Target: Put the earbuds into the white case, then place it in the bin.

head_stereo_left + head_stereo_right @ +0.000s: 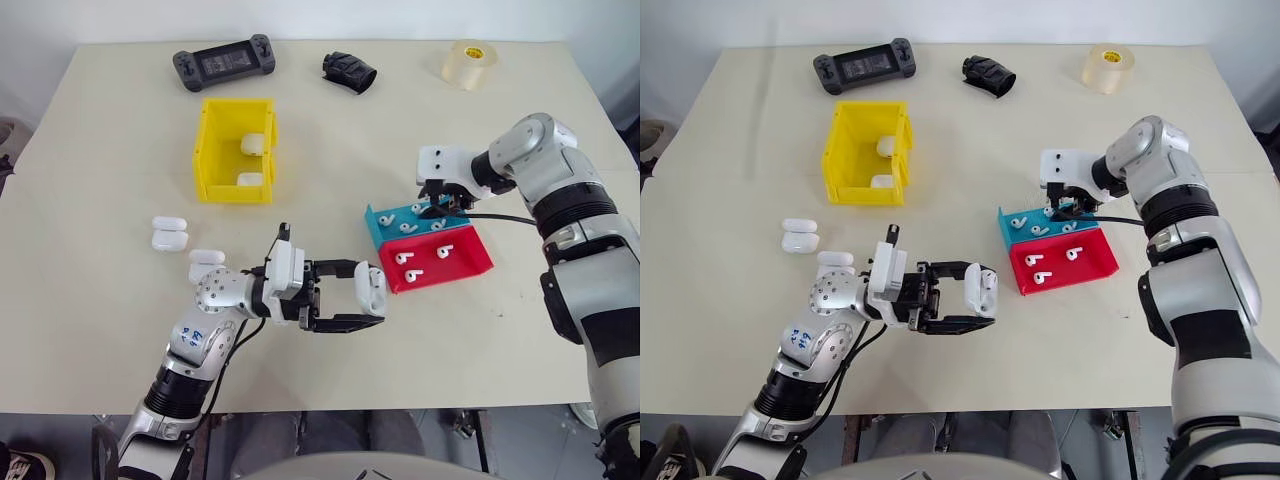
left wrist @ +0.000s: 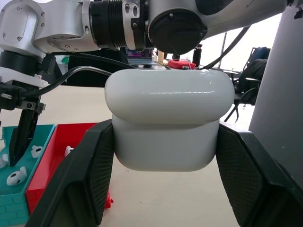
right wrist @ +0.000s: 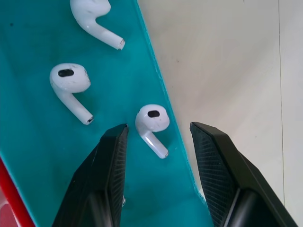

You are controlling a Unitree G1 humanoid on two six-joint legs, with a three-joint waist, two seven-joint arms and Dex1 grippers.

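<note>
right gripper (image 3: 158,135) astride an earbud (image 3: 152,120)

Black game controller (image 1: 223,64), black crumpled object (image 1: 349,71), tape roll (image 1: 469,63) along table (image 1: 100,200) far edge

Left gripper (image 1: 372,305) jaws clamped level; right gripper (image 3: 158,142) jaws apart, angled down.

A lab: bare test table (image 1: 100,200), office chairs behind.
</note>
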